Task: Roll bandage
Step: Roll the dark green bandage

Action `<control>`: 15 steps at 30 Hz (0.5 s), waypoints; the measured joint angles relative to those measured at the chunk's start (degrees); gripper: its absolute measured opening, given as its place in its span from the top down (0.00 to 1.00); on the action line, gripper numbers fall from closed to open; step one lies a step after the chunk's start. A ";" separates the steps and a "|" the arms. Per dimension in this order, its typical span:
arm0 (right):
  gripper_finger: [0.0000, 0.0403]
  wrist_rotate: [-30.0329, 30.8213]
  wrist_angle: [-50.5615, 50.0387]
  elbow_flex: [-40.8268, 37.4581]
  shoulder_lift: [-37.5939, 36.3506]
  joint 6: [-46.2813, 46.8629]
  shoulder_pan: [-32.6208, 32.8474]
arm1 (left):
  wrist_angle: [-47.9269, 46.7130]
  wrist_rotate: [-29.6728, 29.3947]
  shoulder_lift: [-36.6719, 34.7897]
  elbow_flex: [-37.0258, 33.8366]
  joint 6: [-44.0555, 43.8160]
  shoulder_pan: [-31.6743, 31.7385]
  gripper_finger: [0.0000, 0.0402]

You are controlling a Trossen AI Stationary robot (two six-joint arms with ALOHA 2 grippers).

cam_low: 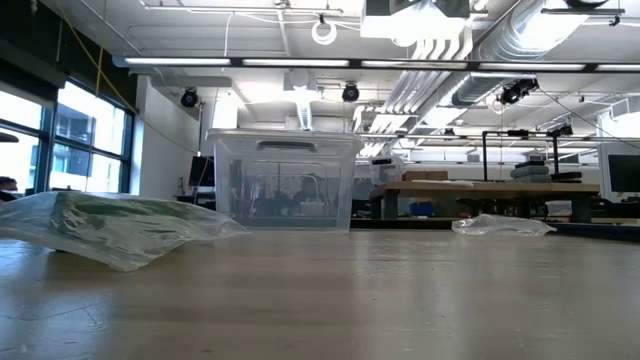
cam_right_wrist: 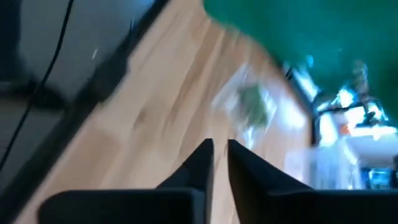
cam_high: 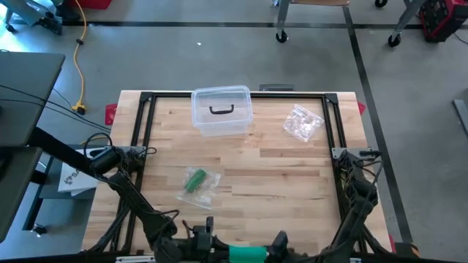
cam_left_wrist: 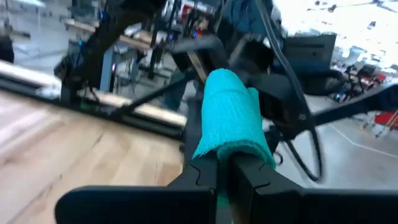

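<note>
A green bandage roll (cam_high: pixel 248 253) hangs over the table's near edge between my two grippers; the left wrist view shows it as teal (cam_left_wrist: pixel 233 112). My left gripper (cam_high: pixel 224 250) is shut on it. My right gripper (cam_high: pixel 275 247) stands just beyond the roll's other end. Its fingers (cam_right_wrist: pixel 221 155) are a narrow gap apart with nothing between them, and the green bandage (cam_right_wrist: pixel 298 37) lies ahead of them. A clear bag holding another green roll (cam_high: pixel 197 183) lies flat on the table. My left gripper pinches the bandage roll's near end (cam_left_wrist: pixel 231 152) between its two fingers (cam_left_wrist: pixel 202 180). The fingers come level, from the table's left, along the roll. The roll sticks out past the fingertips toward my right gripper, lifted clear of the table.
A clear plastic box (cam_high: pixel 221 111) with a dark handle stands at the far middle of the table. A crumpled empty clear bag (cam_high: pixel 302 123) lies at the far right. A black frame (cam_high: pixel 142 124) runs around the tabletop. Bare wood lies between the bagged roll and the empty bag.
</note>
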 joint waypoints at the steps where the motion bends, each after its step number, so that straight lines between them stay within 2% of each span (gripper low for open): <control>1: 0.95 1.38 2.95 0.00 0.18 -1.57 0.05 | 1.35 -0.15 0.00 0.00 1.33 0.07 0.99; 4: 0.99 5.84 10.60 0.02 0.13 -5.99 -0.44 | 3.28 -0.40 0.00 0.00 3.95 0.62 0.99; 8: 0.98 13.80 18.50 0.02 0.10 -13.24 -0.78 | 4.31 -0.79 0.00 0.00 5.01 1.69 0.99; 13: 0.99 15.10 26.84 0.02 0.04 -20.20 -1.36 | 3.74 -2.08 0.00 0.00 4.88 2.55 0.99; 15: 1.00 17.55 28.51 0.02 0.04 -20.84 -1.52 | 3.74 -2.35 0.00 0.00 4.73 2.71 0.99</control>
